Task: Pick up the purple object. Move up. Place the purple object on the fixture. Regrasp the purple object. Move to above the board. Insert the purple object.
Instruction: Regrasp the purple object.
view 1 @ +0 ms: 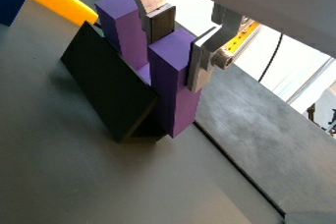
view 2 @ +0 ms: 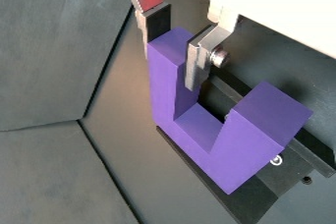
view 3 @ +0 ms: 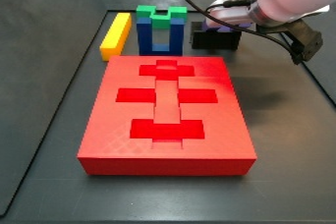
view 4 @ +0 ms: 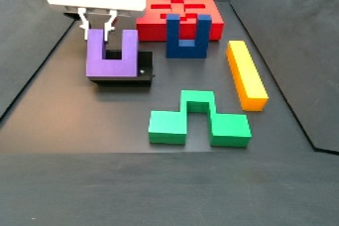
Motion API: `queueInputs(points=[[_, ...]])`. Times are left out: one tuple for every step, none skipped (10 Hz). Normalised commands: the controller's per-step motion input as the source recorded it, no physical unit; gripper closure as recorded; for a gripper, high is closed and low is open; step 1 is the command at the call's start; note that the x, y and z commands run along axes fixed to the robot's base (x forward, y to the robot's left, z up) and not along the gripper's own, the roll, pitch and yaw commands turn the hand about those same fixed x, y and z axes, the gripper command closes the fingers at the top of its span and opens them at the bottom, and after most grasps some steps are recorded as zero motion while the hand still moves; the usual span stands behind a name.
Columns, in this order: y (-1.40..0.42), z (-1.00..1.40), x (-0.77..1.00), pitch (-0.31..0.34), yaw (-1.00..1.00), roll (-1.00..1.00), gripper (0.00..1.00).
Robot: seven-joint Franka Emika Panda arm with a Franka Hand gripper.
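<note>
The tool (view 4: 110,24) sits low over the fixture (view 4: 142,71) at the back-left of the worktop (view 4: 79,121) in a side view, w/ its silver fingers (view 4: 89,22) pointing down at a slant. The purple object (view 4: 111,57) stands on the fixture, prongs up – a U seen face-on. In a wrist view the fingers (view 2: 199,59) straddle one prong of the purple object (view 2: 223,120), plates close against both faces, jaws only narrowly apart; whether the pads actually press the plastic can't be told. Another wrist view shows both prongs of the purple object (view 1: 157,56) upright against the black fixture (view 1: 112,85), tool (view 1: 182,39) around the nearer prong. The board (view 3: 164,110) lies flat, well apart from the purple object, its cross-shaped slots bare. Blue block (view 4: 189,37) stands just in front of the board (view 4: 185,8); yellow bar (view 4: 245,73) and green zigzag piece (view 4: 199,119) lie on the worktop – neither touching the fixture.
</note>
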Motion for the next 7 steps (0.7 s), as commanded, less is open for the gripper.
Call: queueInputs(points=[[0.0,0.0,0.0,0.0,0.0,0.0,1.0],[0.0,0.0,0.0,0.0,0.0,0.0,1.0],[0.0,0.0,0.0,0.0,0.0,0.0,1.0],[0.0,0.0,0.0,0.0,0.0,0.0,1.0],[0.0,0.0,0.0,0.0,0.0,0.0,1.0],[0.0,0.0,0.0,0.0,0.0,0.0,1.0],[0.0,0.0,0.0,0.0,0.0,0.0,1.0]])
